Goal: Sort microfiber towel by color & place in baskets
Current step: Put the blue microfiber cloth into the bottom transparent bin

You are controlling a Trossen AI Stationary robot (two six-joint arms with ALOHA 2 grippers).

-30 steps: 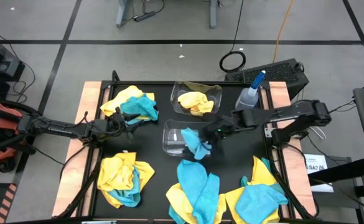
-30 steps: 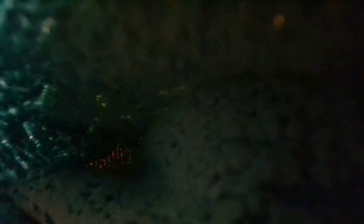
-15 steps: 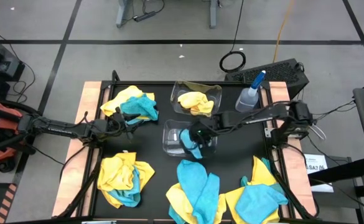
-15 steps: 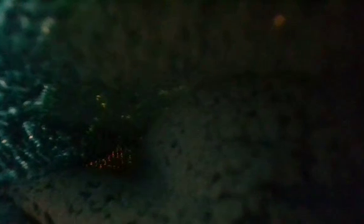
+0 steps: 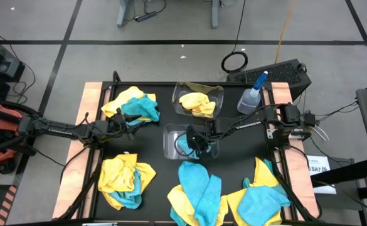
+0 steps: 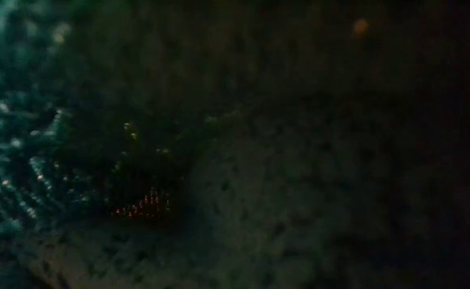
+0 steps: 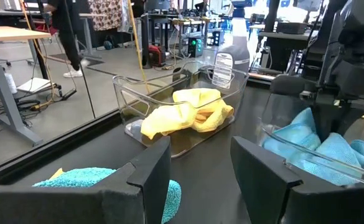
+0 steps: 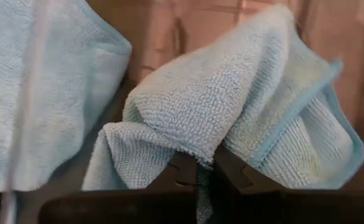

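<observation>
The right gripper [image 5: 192,142] reaches into the nearer clear basket [image 5: 170,145] at the table's middle, its fingers pinched tight on a fold of a turquoise towel [image 8: 231,124]. It holds the cloth low inside the tub, which I judge is so the towel drops inside it and not over the rim. The farther basket [image 5: 216,94] holds a yellow towel [image 5: 197,103], so the 2 tubs look split by colour: yellow behind, turquoise in front.

The left gripper [image 5: 122,123] waits beside the mixed yellow and turquoise pile [image 5: 133,105] at the table's left rear, its fingers [image 7: 150,171] standing partly apart and holding nothing.

Unsorted towels remain in 4 heaps: that rear pile, one at the front left [image 5: 125,179], a mostly turquoise one at the front centre [image 5: 199,191], and one at the front right [image 5: 261,198]. A spray bottle [image 5: 252,94] stands just beside the yellow basket.

The high view gives the layout but hides the grip under the arm. The right wrist view alone shows the pinch on the fold; the second turquoise cloth [image 8: 38,93] in it lies outside the tub. The left wrist view shows both baskets from the side, with yellow cloth [image 7: 188,115] in one and turquoise [image 7: 318,146] in the other. The low view is blocked by cloth pressed against it and shows nothing useful.
</observation>
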